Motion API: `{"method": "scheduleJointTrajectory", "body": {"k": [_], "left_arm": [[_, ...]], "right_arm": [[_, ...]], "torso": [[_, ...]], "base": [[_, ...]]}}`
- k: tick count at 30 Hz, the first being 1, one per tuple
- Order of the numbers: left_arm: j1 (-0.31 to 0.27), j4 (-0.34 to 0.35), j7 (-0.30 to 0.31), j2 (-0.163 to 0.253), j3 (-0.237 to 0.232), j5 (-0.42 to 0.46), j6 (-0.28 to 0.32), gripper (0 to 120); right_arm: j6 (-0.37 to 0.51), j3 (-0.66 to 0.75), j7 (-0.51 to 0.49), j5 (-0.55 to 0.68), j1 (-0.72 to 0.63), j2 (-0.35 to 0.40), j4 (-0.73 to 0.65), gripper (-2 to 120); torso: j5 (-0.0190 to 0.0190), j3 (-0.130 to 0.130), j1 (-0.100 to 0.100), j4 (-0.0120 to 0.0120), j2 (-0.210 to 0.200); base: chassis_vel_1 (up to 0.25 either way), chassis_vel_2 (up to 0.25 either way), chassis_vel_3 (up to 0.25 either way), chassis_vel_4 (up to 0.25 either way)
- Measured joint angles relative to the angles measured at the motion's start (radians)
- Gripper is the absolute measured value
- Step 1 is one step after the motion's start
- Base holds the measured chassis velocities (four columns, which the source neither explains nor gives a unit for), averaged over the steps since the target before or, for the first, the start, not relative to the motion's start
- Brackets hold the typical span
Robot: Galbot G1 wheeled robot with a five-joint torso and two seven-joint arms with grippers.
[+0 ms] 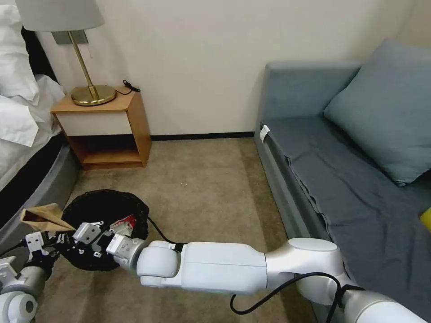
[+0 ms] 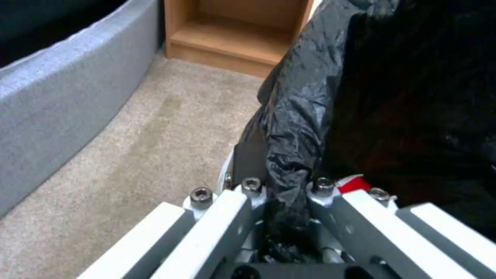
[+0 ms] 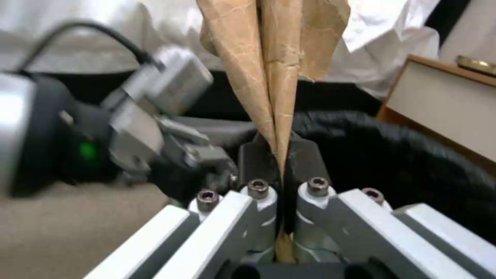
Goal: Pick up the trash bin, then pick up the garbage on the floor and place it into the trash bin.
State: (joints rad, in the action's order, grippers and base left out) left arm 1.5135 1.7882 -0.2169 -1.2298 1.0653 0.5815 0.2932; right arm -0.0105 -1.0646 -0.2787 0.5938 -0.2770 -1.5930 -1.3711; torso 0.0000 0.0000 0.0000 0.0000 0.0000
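Observation:
The trash bin (image 1: 107, 206), lined with a crinkled black bag, is at the lower left on the carpet side of the bed. My left gripper (image 1: 56, 246) (image 2: 286, 186) is shut on the bin's bag-covered rim (image 2: 294, 116). My right arm reaches across from the right, and its gripper (image 1: 67, 229) (image 3: 279, 155) is shut on the crumpled brown paper (image 1: 42, 216) (image 3: 274, 58), a piece of the garbage, at the bin's left rim (image 3: 413, 155). The paper sticks out beyond the rim toward the bed. A red-and-white packet (image 1: 125, 223) (image 2: 354, 183) lies inside the bin.
A wooden nightstand (image 1: 107, 125) with a brass lamp (image 1: 92, 92) stands against the back wall. The bed (image 1: 27, 134) runs along the left and a grey-blue sofa (image 1: 336, 170) along the right. Open carpet (image 1: 202, 188) lies between them.

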Motion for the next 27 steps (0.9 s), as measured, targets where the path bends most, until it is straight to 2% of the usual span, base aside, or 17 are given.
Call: {"method": "scheduleJointTrajectory", "body": {"k": [4,7,9,11,13,17,19,22,23,25,27], "left_arm": [[0.002,0.004,0.0,-0.004,0.003,0.013,0.0,1],[0.006,0.006,-0.001,-0.006,0.01,0.02,0.0,1],[0.007,0.006,-0.001,-0.006,0.011,0.022,0.0,1],[0.009,0.009,-0.003,-0.005,0.013,0.029,0.0,1],[0.009,0.01,-0.003,-0.005,0.013,0.029,0.0,1],[0.008,0.014,-0.003,-0.009,0.011,0.029,0.003,1],[0.008,0.016,-0.002,-0.009,0.01,0.029,0.004,1],[0.009,0.017,0.004,-0.011,0.01,0.034,0.01,1],[0.009,0.017,0.004,-0.011,0.01,0.034,0.01,1],[0.009,0.016,0.014,-0.013,0.008,0.043,0.016,1],[0.009,0.016,0.02,-0.014,0.007,0.048,0.02,1]], "right_arm": [[-0.006,0.002,-0.004,-0.012,-0.008,-0.002,0.032,10],[-0.017,0.009,-0.003,-0.029,-0.016,0.004,0.066,25],[-0.018,0.011,-0.002,-0.032,-0.02,0.007,0.073,28],[-0.018,0.017,-0.002,-0.042,-0.028,0.019,0.088,39],[-0.018,0.019,-0.003,-0.046,-0.03,0.022,0.091,42],[0.005,0.028,-0.011,-0.046,-0.025,0.042,0.086,61],[0.012,0.03,-0.015,-0.046,-0.021,0.048,0.081,64],[0.042,0.043,-0.048,-0.043,-0.005,0.07,0.052,79],[0.042,0.043,-0.048,-0.043,-0.005,0.07,0.052,79],[0.075,0.067,-0.106,-0.033,0.008,0.1,0.016,90],[0.086,0.083,-0.129,-0.033,0.013,0.118,0.002,93]], "torso": [[0.0,0.0,0.0,-0.0001,0.0],[0.0001,0.0,0.0,0.0001,0.0],[0.0,0.0,0.0,0.0,0.0],[0.0,0.0,0.0,-0.0001,0.0],[0.0,0.0,0.0,-0.0001,0.0],[0.0,0.0,0.0,0.0,0.0],[0.0,0.0,0.0,0.0,0.0],[0.0001,0.0,0.0,0.0,0.0],[0.0001,0.0,0.0,0.0,0.0],[0.0001,0.0,0.0,0.0002,0.0],[0.0002,0.0,0.0,0.0002,0.0]], "base": [[0.0,0.0,0.0,0.0],[0.0,0.0,0.0,0.0],[0.0,0.0,0.0,0.0],[0.0,0.0,0.0,0.0],[0.0,0.0,0.0,0.0],[0.0,0.0,0.0,0.0],[0.0,0.0,0.0,0.0],[0.0,0.0,0.0,0.0],[0.0,0.0,0.0,0.0],[0.0,0.0,0.0,0.0],[0.0,0.0,0.0,0.0]]}}
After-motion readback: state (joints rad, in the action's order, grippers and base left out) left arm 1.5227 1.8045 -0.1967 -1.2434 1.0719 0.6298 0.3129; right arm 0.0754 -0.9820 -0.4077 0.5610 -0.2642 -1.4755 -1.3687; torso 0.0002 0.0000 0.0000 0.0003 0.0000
